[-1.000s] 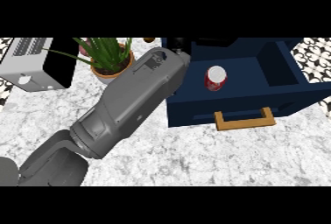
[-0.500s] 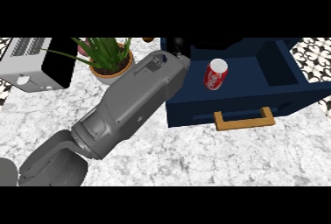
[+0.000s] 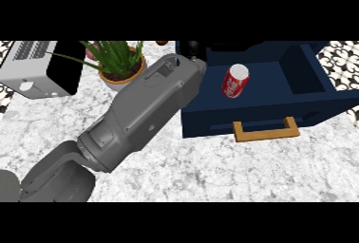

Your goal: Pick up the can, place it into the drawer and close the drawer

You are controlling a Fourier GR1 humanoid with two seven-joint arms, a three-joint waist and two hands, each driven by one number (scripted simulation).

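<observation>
Though the can (image 3: 235,80) lies in the drawer (image 3: 210,121), the left hand (image 3: 193,47) at its eleven o'clock, open or closed I cannot tell, could knock it.

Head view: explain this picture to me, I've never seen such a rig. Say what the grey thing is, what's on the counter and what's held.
The camera sits at the robot's head and looks steeply down at a white marble counter. The grey left forearm reaches up to an open dark blue drawer. Its black left hand is mostly hidden there. A red drinks can sits inside the drawer, and no hand visibly holds it. A green potted plant and a white toaster stand to the left.
</observation>
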